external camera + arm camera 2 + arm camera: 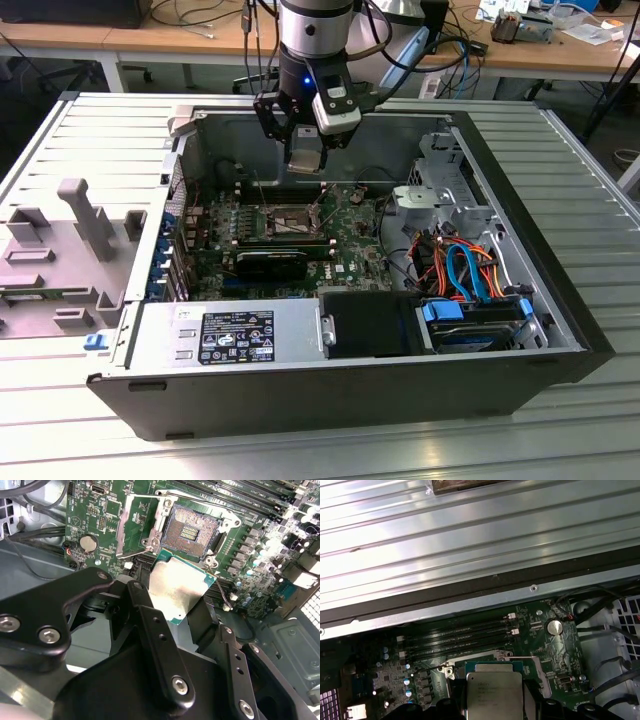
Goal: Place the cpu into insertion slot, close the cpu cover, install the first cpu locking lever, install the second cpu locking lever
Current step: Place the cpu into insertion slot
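The cpu [176,589], a small square chip with a silver top and green edge, sits clamped between my gripper's [175,600] black fingers [145,600]. It hangs just above and beside the insertion slot [192,530], whose dark pin field lies bare. The cpu cover [128,527] stands swung open at the slot's side, and thin wire levers stick up around it. In the exterior view my gripper [304,166] hovers over the slot [288,222] inside the open computer case. The first wrist view shows the cpu [494,692] in front of the slot's rim [470,661].
The green motherboard [350,225] lies in the open case [520,250]. Black memory slots [455,635] run beside the socket. A power supply [230,335] is at the front, a drive with coloured cables [470,275] on the exterior view's right, a grey fixture [60,250] on its left.
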